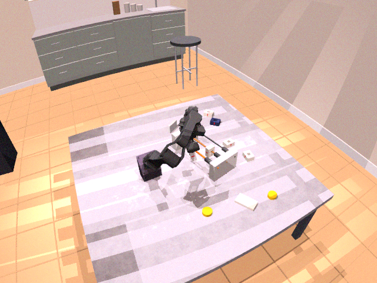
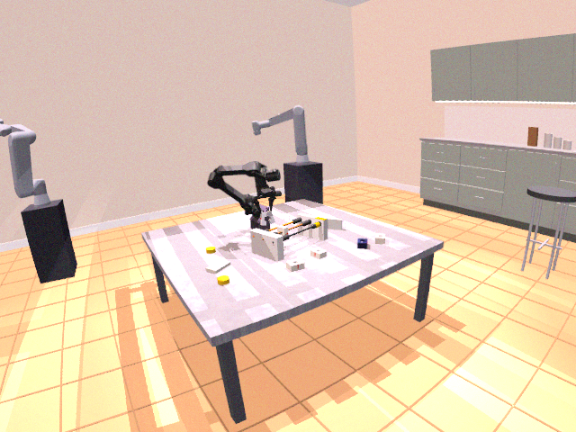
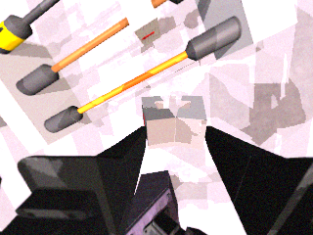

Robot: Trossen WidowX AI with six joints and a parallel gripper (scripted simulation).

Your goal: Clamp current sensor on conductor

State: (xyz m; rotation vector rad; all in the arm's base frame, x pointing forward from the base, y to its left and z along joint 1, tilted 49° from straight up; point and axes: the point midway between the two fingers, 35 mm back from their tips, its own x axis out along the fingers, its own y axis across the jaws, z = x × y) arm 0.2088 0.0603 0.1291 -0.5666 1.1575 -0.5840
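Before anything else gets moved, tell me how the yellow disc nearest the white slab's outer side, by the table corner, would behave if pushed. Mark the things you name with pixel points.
The yellow disc (image 1: 272, 194) (image 2: 223, 280) lies flat and looks low for its width, so it would probably slide rather than tip. Its round outline suggests it might roll if stood on edge.
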